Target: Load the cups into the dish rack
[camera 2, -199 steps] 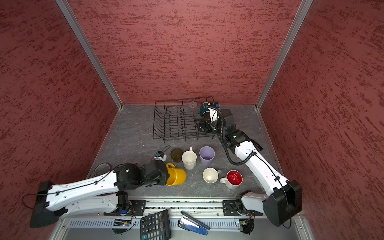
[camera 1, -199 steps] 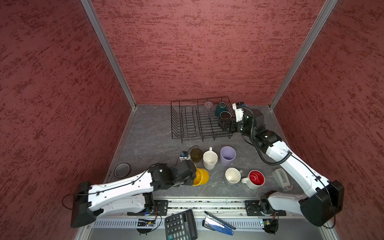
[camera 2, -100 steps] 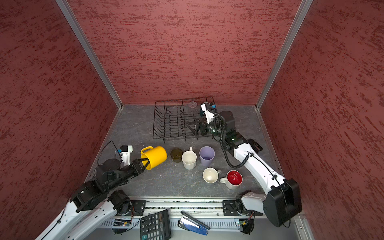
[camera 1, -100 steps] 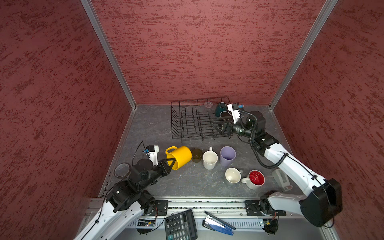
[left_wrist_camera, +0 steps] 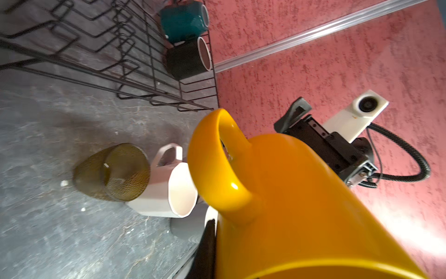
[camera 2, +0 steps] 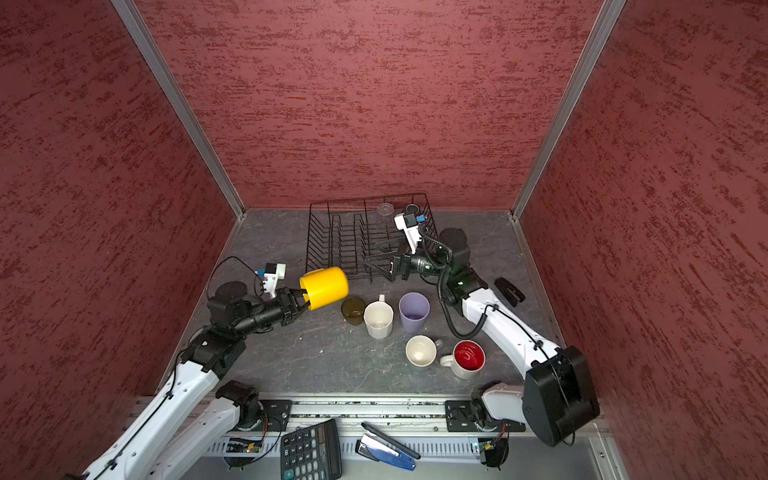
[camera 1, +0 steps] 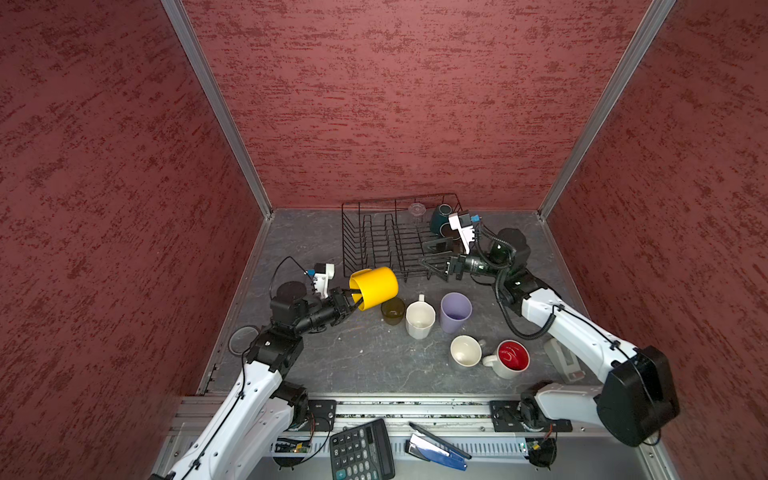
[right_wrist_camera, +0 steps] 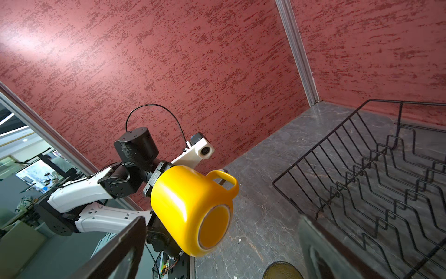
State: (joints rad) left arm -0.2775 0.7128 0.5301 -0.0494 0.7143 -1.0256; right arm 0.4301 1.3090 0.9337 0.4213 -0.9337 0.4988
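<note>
My left gripper (camera 1: 353, 300) (camera 2: 303, 305) is shut on the rim of the yellow mug (camera 1: 374, 286) (camera 2: 326, 286) (right_wrist_camera: 188, 207), holding it on its side in the air just before the dish rack (camera 1: 344, 237) (camera 2: 308, 241). One finger (left_wrist_camera: 206, 244) lies against the mug's outside. My right gripper (camera 1: 434, 255) (right_wrist_camera: 222, 218) stands open and empty at the rack's front right corner, facing the mug. The rack holds a teal mug (left_wrist_camera: 183, 19), a black mug (left_wrist_camera: 185, 58) and a clear glass (camera 1: 417, 210). On the table stand an olive glass (camera 1: 392, 311), a white mug (camera 1: 420, 319), a lavender tumbler (camera 1: 456, 311), a cream mug (camera 1: 466, 351) and a red-inside mug (camera 1: 511, 358).
Red walls close in the table on three sides. A round ring (camera 1: 244, 338) lies by the left wall and a grey-white object (camera 1: 563, 359) under my right arm. A calculator (camera 1: 361, 451) and a stapler (camera 1: 436, 446) sit beyond the front rail.
My left arm has raised the yellow mug off the table and carried it toward the rack. My right gripper has drawn back from the rack's right end to its front corner, still open.
</note>
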